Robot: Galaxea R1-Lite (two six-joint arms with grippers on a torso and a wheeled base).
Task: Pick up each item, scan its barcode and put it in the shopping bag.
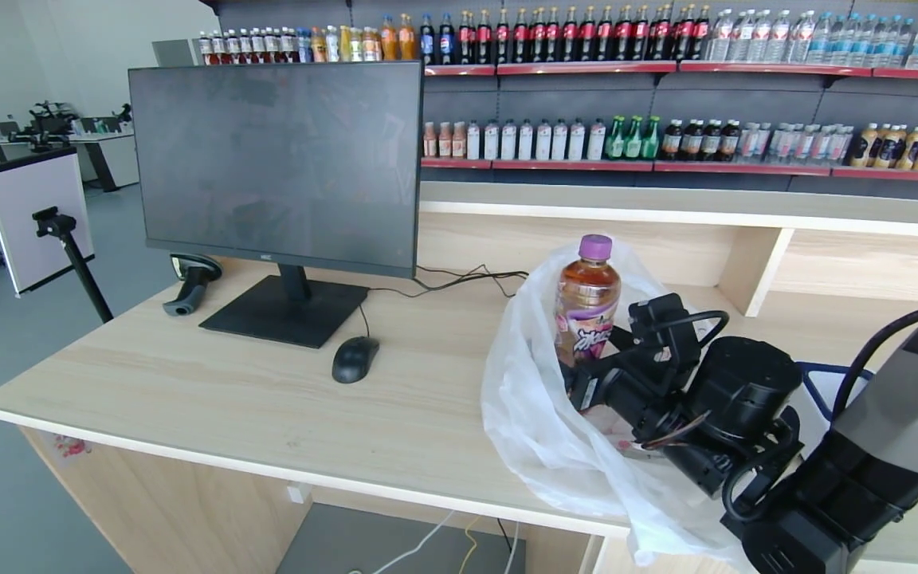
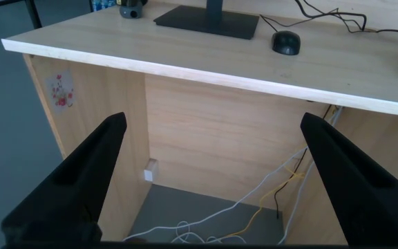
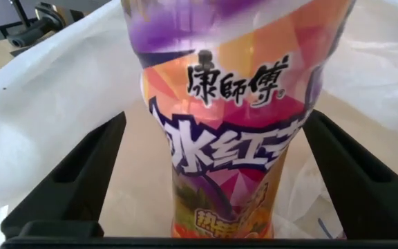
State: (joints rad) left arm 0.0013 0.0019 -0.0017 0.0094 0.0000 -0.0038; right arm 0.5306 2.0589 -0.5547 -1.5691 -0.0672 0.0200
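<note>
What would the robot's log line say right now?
right gripper: open around bottle | bottle: upright in shopping bag | left gripper: open, low before desk | scanner: lying beside monitor

Bottle (image 1: 586,296) base behind right gripper

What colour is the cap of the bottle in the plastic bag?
Purple cap on the bottle; the head view shows it best.

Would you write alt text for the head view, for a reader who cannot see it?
The right gripper sits open around an upright purple-capped bottle inside a white plastic bag on a wooden counter. A monitor, mouse and scanner are to its left; drink shelves stand behind.
</note>
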